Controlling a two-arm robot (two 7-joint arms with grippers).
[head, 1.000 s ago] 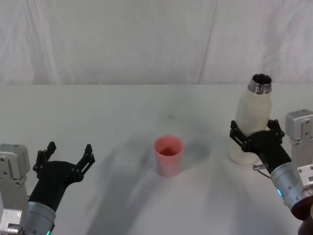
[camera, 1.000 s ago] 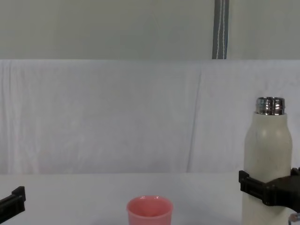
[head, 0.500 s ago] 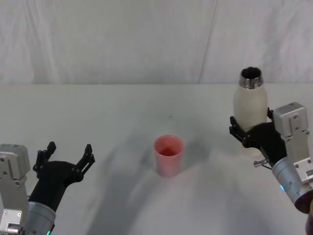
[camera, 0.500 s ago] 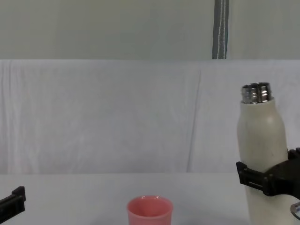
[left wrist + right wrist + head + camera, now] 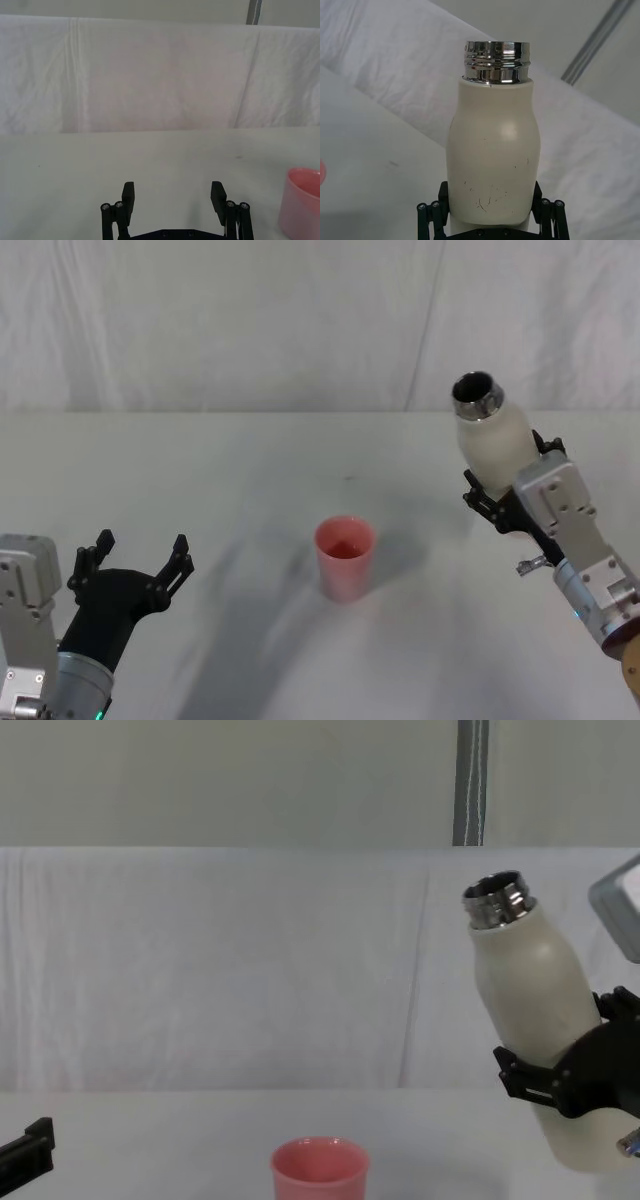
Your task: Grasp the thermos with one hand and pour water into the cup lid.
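One matte cream thermos (image 5: 535, 1020), steel-necked

The place looked like a robot test station in a lab rather than a home or kitchen. A plain white table (image 5: 200, 470) spread bare and even before the machine, and a creased white cloth backdrop (image 5: 220, 970) hung straight behind it, closing off the room. Above the cloth ran a blank pale wall (image 5: 200, 780), crossed by one upright metal pole (image 5: 471, 782). Nothing domestic stood around; the staged, curtained surface and the screened background marked it as a set made for recording.
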